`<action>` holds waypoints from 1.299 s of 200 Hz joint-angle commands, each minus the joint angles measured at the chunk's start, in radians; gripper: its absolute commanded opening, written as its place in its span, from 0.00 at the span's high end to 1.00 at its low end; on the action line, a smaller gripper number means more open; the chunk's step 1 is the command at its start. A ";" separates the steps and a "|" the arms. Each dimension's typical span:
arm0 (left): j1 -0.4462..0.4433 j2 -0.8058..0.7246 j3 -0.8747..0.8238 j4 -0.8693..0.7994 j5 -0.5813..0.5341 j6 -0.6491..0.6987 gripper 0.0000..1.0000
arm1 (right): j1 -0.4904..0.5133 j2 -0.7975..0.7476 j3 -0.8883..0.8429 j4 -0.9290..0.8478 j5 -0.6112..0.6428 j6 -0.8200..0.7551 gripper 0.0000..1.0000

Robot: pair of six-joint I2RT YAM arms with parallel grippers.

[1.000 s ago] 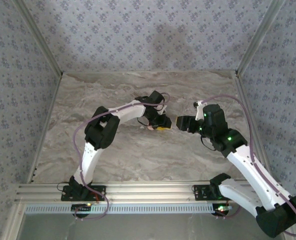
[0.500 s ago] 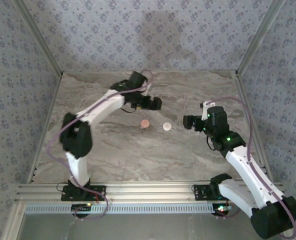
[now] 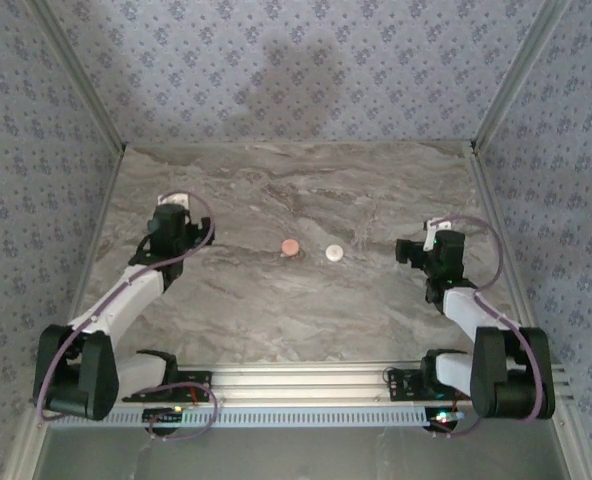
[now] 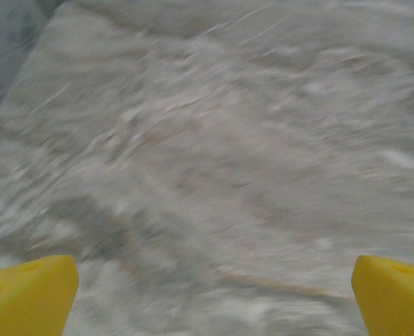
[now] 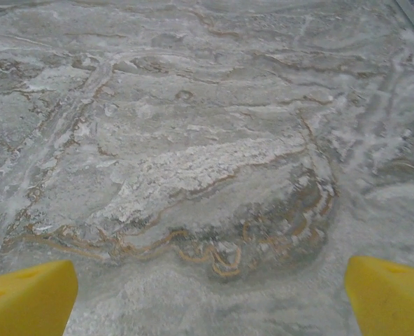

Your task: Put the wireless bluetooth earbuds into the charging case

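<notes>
Two small round pucks lie side by side at mid-table, one pink (image 3: 290, 246) and one white (image 3: 334, 253); I cannot tell whether either is the charging case. The earbuds are too small to make out. My left gripper (image 3: 167, 213) (image 4: 214, 297) is far to the left of the pucks. It is open, its yellow fingertips (image 4: 26, 294) wide apart over bare, blurred marble. My right gripper (image 3: 407, 250) (image 5: 210, 297) is to the right of the white puck, pointing left. It is open too, with only marble between its yellow fingertips (image 5: 389, 294).
The marble-patterned table (image 3: 306, 190) is fenced by patterned walls at the back and on both sides. An aluminium rail (image 3: 296, 385) with both arm bases runs along the near edge. The folded arm links rest low near the front corners.
Both arms have drawn back from the table's centre to their own sides, and both grippers have opened. The pink and white pucks lie uncovered at the centre where the grippers were.
</notes>
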 commanded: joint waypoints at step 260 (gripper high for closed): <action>0.189 0.336 -0.222 0.781 0.154 0.100 0.00 | -0.029 0.325 0.029 0.441 -0.060 -0.030 0.00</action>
